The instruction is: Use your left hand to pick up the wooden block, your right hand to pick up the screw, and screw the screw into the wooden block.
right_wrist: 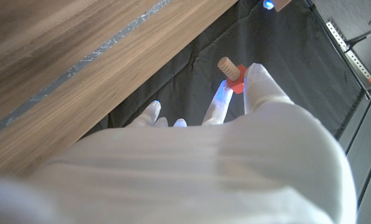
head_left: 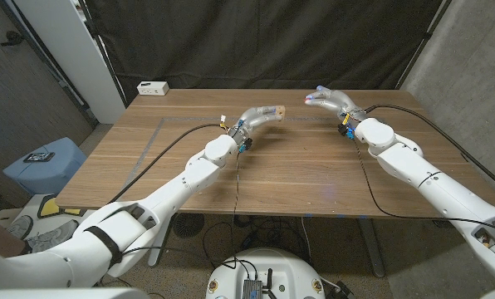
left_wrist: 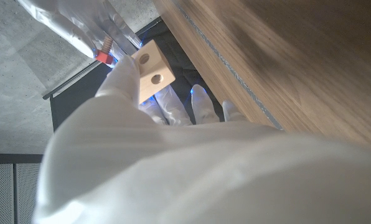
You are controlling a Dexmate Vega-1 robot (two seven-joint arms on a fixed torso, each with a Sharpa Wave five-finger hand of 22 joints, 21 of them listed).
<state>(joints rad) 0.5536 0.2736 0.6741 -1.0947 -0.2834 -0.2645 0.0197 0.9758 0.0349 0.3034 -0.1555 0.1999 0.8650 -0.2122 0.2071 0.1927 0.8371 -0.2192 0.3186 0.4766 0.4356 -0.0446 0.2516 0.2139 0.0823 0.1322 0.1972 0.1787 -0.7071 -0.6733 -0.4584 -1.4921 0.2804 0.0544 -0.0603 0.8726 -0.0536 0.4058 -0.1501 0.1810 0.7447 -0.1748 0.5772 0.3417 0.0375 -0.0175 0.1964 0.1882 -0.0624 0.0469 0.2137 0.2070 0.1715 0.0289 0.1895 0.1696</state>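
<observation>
My left hand (head_left: 258, 117) is raised above the middle of the table and holds the wooden block (head_left: 273, 110). In the left wrist view the block (left_wrist: 152, 73) is pale with two round holes and sits between the gloved fingers (left_wrist: 173, 102). My right hand (head_left: 330, 99) is raised a little to the right and pinches the screw (head_left: 306, 99). In the right wrist view the screw (right_wrist: 230, 73) has a red head and a wooden threaded shaft, held at the fingertips (right_wrist: 260, 81). A small gap separates screw and block. The screw (left_wrist: 104, 53) also appears in the left wrist view, close to the block.
The wooden table (head_left: 272, 174) has a strip of tape (head_left: 148, 154) on its left part. A small white box (head_left: 153, 87) lies at the far left corner. A black curtain hangs behind the table. Cables run along both arms.
</observation>
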